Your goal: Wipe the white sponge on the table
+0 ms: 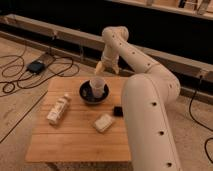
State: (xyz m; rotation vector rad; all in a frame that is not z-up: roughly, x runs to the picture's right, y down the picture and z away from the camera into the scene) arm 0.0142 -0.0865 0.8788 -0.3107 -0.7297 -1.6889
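The white sponge lies flat on the light wooden slatted table, right of centre and close to the arm. My gripper hangs over the table's far edge, behind the black bowl and well away from the sponge. Its two pale fingers point down, spread open, with nothing between them. The white arm curves in from the lower right and covers the table's right edge.
A black bowl with a white cup in it stands at the table's far middle. A white bottle lies on the left side. A small black device sits beside the sponge. Cables and a black box lie on the floor at left.
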